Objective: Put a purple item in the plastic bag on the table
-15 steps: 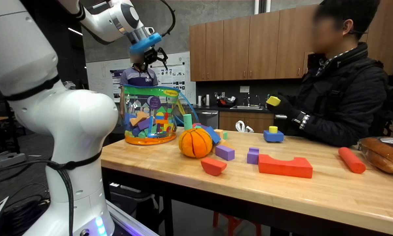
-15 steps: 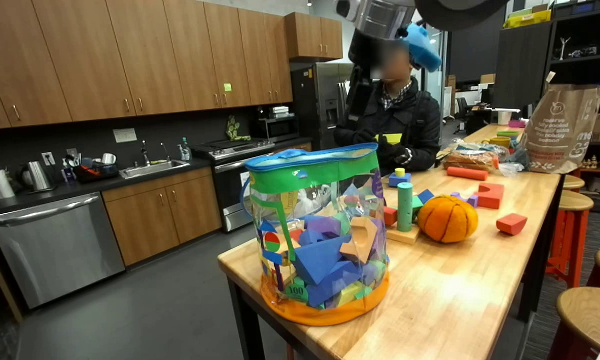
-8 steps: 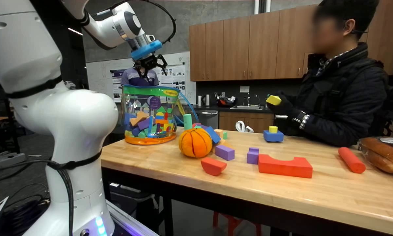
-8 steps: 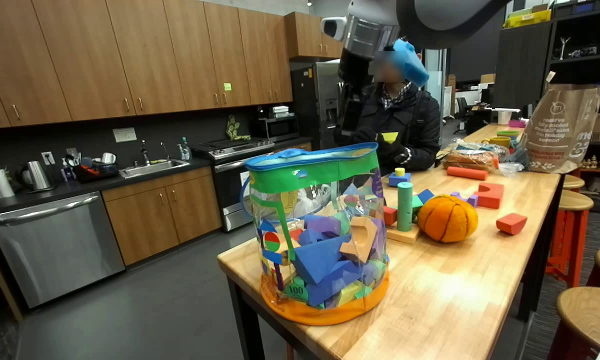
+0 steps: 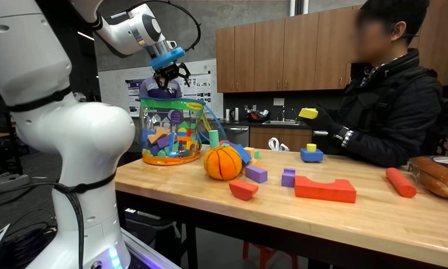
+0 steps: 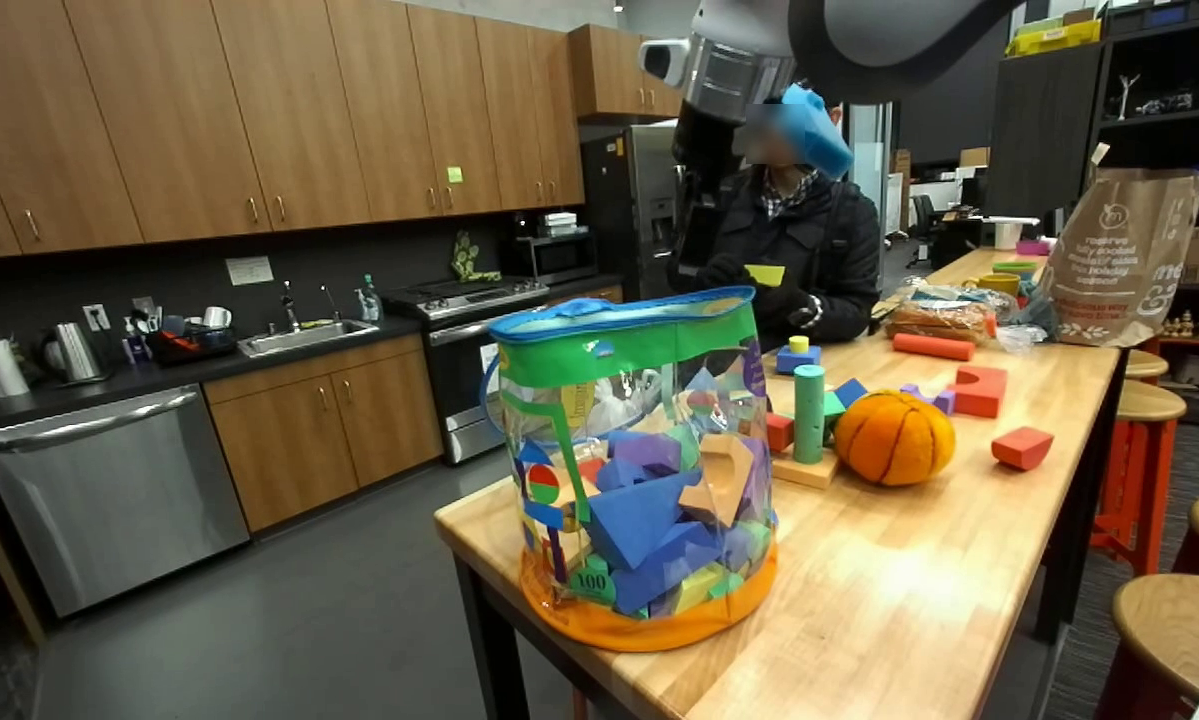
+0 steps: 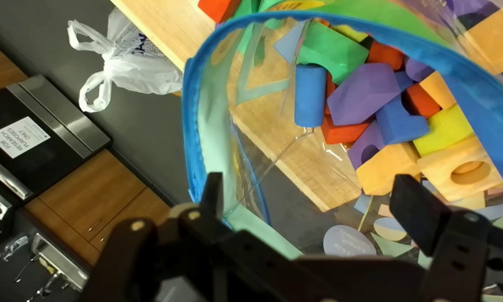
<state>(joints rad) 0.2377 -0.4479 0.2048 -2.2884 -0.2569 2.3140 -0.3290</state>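
Hovers with gripper (image 7: 312, 193) spread apart and empty above the mouth of the plastic bag (image 6: 649, 348), apparently for a straight drop inside, with a purple block (image 7: 362, 94) lying beneath.

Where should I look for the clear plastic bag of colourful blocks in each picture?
In an exterior view: the plastic bag stands left of centre.
In an exterior view: the plastic bag stands near the middle, reaching low.
In the wrist view: the plastic bag, seen from above, fills much of centre and right.
Shared by all: the wooden table.
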